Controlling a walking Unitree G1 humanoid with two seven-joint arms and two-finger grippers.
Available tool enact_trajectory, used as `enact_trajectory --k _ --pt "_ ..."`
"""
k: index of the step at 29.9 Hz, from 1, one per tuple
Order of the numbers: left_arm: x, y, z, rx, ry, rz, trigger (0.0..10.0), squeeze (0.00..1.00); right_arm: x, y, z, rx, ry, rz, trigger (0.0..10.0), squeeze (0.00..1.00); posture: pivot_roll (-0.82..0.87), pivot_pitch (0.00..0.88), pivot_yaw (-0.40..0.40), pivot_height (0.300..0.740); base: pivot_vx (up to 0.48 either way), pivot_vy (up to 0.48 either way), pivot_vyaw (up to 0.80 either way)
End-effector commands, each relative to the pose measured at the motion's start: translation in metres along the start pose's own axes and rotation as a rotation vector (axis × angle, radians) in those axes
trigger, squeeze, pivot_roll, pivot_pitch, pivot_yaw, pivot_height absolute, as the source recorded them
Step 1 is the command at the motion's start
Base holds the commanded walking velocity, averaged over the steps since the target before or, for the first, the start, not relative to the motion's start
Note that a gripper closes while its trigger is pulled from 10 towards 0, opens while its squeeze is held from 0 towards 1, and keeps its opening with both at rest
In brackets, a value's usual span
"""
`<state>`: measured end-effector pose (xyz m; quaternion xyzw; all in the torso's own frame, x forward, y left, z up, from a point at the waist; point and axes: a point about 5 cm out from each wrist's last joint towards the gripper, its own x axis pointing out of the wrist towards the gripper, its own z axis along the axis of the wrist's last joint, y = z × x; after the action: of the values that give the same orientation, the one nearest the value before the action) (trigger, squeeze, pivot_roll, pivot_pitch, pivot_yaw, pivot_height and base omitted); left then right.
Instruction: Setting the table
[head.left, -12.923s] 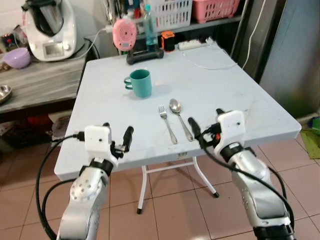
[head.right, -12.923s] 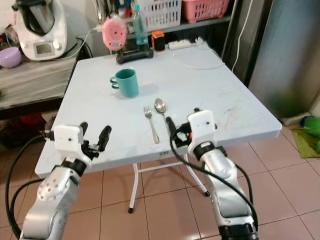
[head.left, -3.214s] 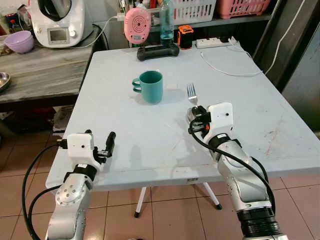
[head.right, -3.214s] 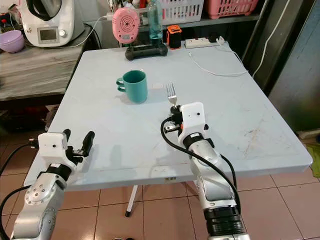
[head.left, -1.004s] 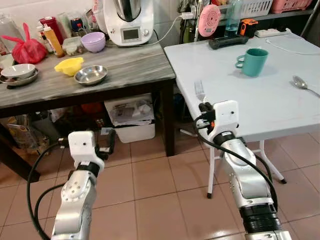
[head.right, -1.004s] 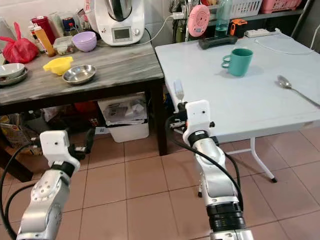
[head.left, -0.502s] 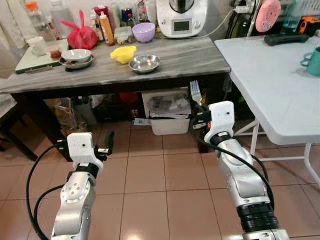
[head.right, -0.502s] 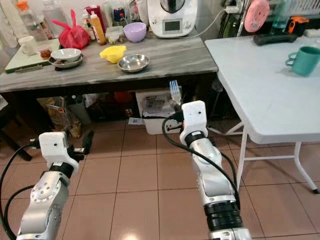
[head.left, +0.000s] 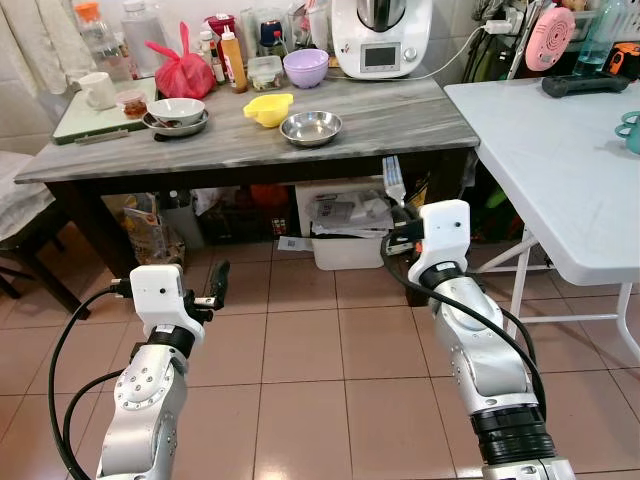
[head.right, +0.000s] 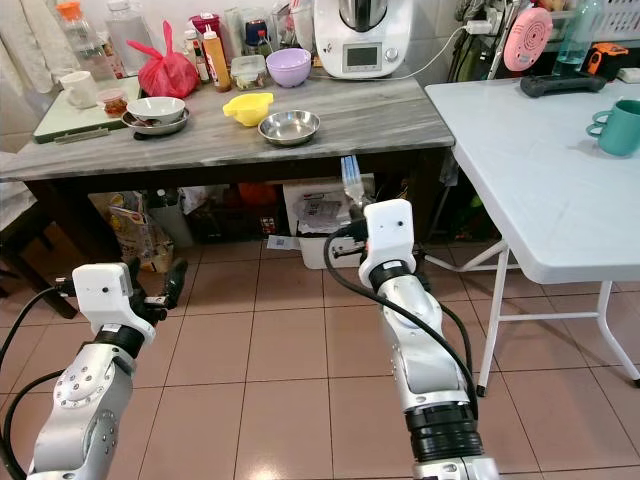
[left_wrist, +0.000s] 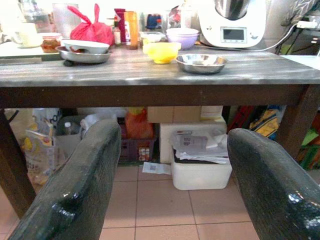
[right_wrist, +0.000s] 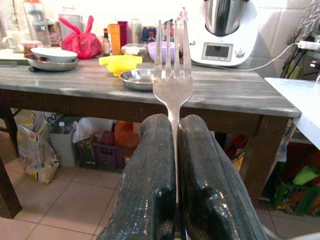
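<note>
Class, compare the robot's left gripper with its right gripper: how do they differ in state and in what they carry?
The left gripper is open and carries nothing; the right gripper is shut on a fork, tines up. The left gripper hangs lower, the right gripper higher. Both have two black fingers.

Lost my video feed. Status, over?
Right pincer shut on fork, tines up. Left pincer open, empty. Wooden table ahead, dishes on top.

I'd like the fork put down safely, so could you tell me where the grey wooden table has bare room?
The table's right front, between the steel bowl and the white appliance, is bare, as is the front strip below the yellow bowl. The back left, around the red bag and bottles, is crowded. The right gripper holds the fork.
</note>
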<state>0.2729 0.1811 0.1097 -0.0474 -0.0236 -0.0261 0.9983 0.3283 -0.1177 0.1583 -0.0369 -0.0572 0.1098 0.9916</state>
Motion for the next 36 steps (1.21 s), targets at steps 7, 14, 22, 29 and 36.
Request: enact_trajectory --k 7,14,22,29,36 --pt "0.0 -0.0004 0.0043 -0.003 -0.019 -0.018 10.0 0.0 0.0025 0.0017 0.0027 0.014 -0.008 -0.003 10.0 0.0 -0.1 0.025 0.084 0.74 0.432 0.0 0.0" --pt "0.0001 -0.0011 0.004 -0.008 -0.018 -0.023 10.0 0.0 0.0024 0.0014 0.0027 0.016 -0.008 -0.006 10.0 0.0 -0.1 0.026 0.085 0.74 0.453 0.0 -0.27" --pt "0.0004 -0.0025 0.0036 -0.013 -0.017 -0.029 10.0 0.0 0.0023 0.0013 0.0029 0.015 -0.008 -0.007 10.0 0.0 -0.11 0.026 0.085 0.74 0.468 0.0 0.0" --pt "0.0006 -0.0031 0.003 -0.016 -0.015 -0.032 10.0 0.0 0.0024 0.0012 0.0028 0.012 -0.007 -0.009 10.0 0.0 -0.11 0.026 0.085 0.74 0.476 0.0 0.0" --pt "0.0007 -0.0039 0.0025 -0.018 -0.014 -0.036 10.0 0.0 0.0027 0.0021 0.0032 -0.001 -0.01 -0.004 10.0 0.0 -0.11 0.026 0.087 0.74 0.477 0.0 0.0"
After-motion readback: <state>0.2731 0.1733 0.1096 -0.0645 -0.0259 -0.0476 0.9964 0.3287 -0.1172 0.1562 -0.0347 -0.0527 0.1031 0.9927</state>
